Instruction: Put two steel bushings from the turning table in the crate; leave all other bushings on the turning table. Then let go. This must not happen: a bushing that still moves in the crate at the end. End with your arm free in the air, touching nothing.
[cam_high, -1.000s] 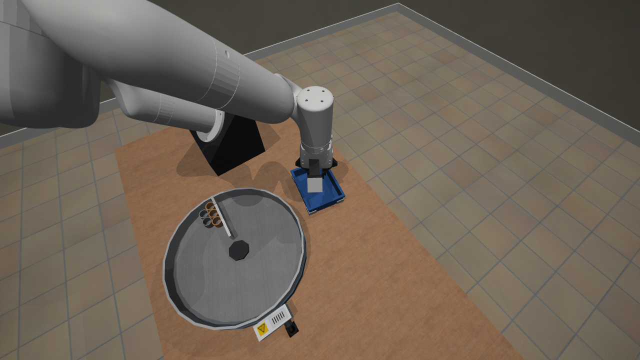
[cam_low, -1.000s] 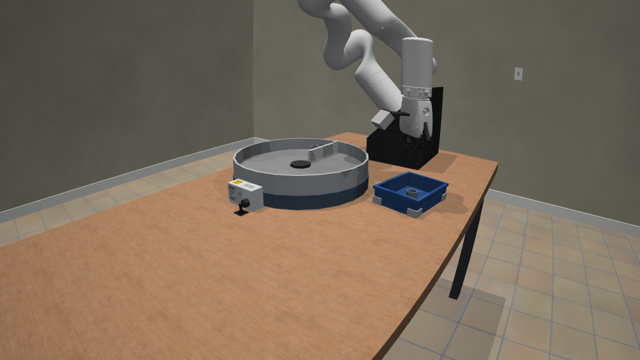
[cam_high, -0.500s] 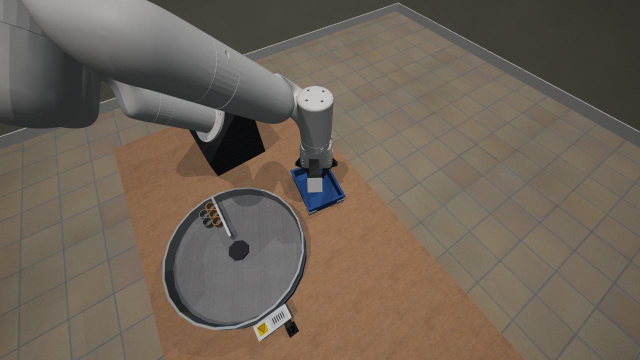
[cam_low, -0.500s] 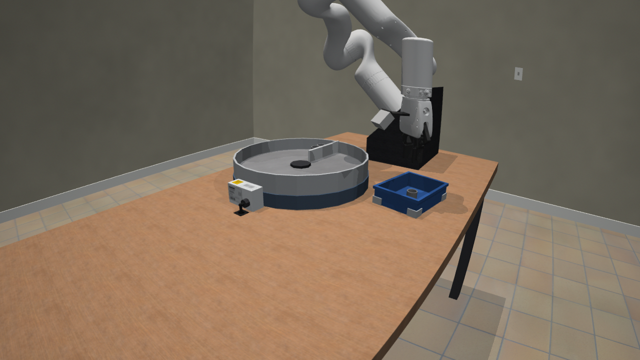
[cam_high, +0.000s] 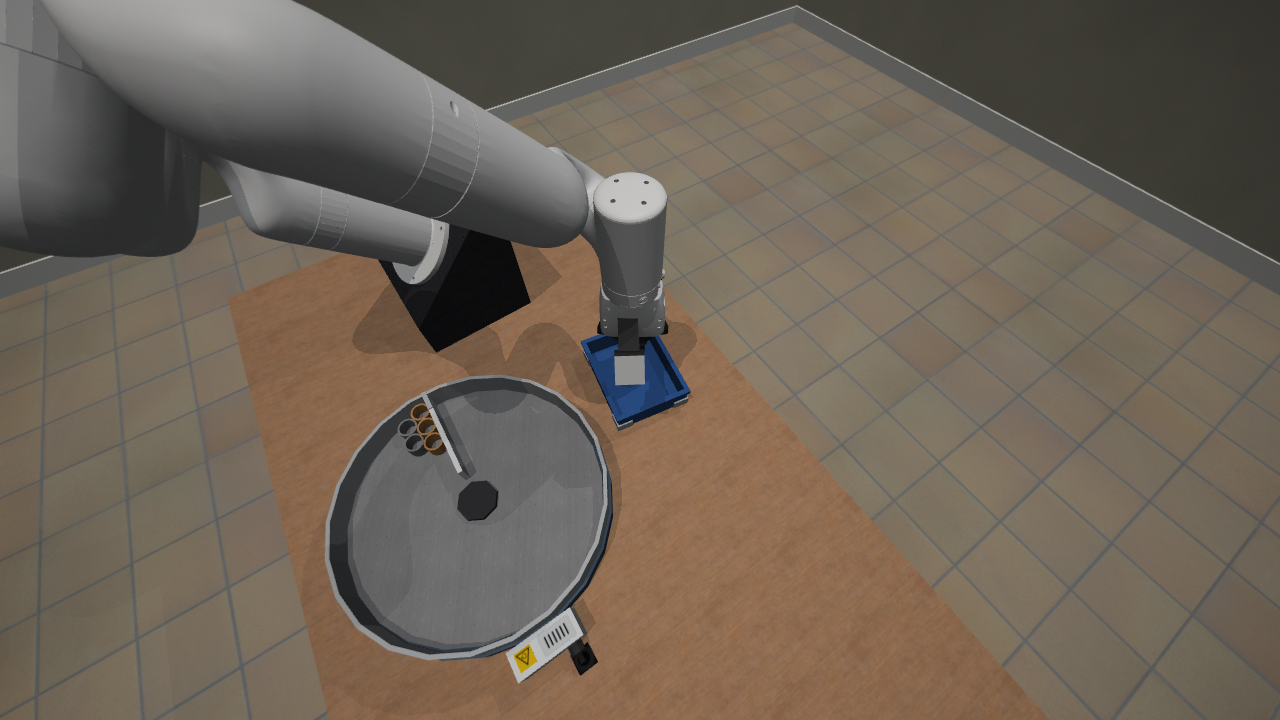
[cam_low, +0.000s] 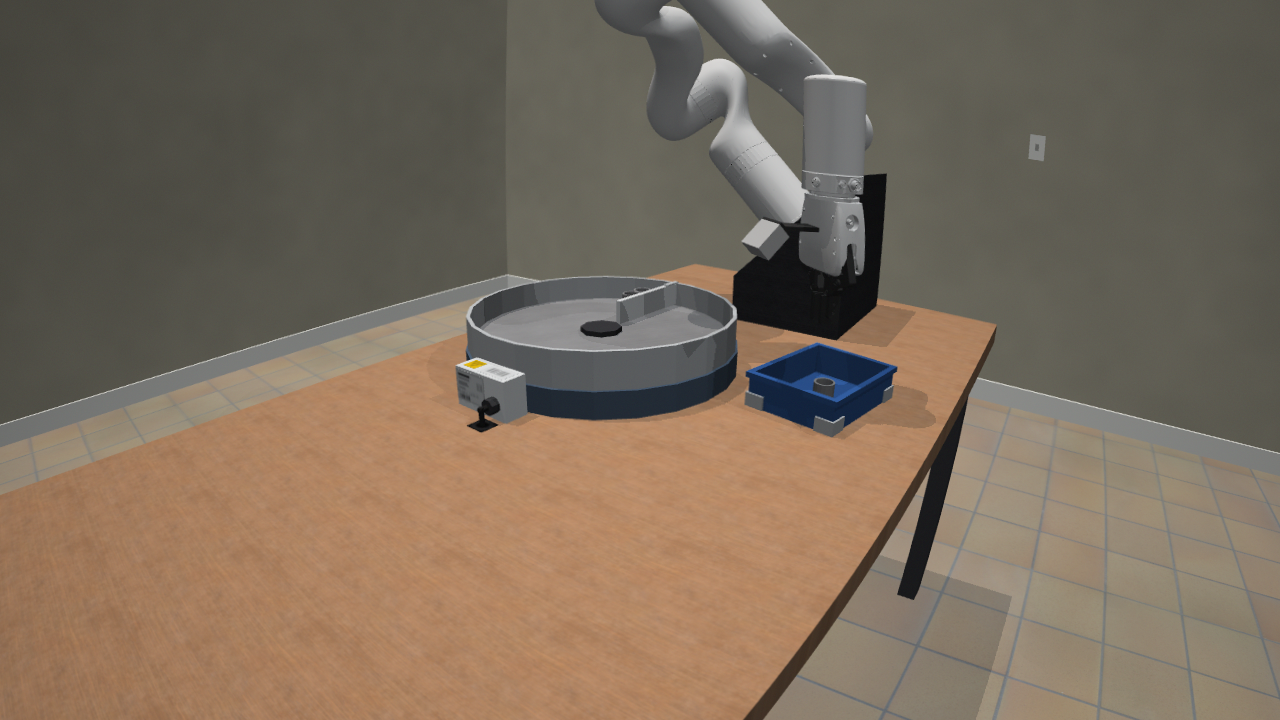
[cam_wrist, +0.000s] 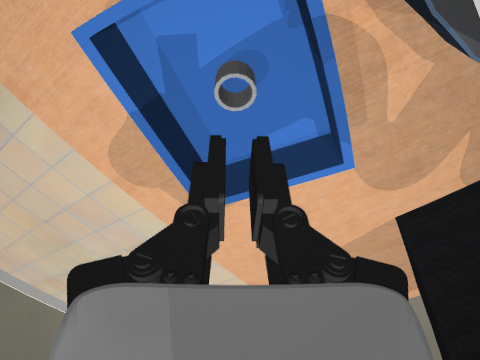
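Note:
The blue crate (cam_high: 640, 385) stands on the wooden table to the right of the turning table (cam_high: 469, 519). One grey steel bushing (cam_wrist: 235, 94) stands upright in the middle of the crate (cam_wrist: 220, 80); it also shows in the exterior view (cam_low: 823, 385). My gripper (cam_wrist: 238, 159) hangs well above the crate's far edge, its fingers nearly together with nothing between them. A cluster of grey steel and brass bushings (cam_high: 422, 428) sits against the divider at the turning table's far left rim.
The black arm base (cam_high: 465, 291) stands behind the crate and turning table. A white control box (cam_high: 541, 653) with a small black part sits at the turning table's front edge. The table's edge runs close to the right of the crate (cam_low: 821, 383).

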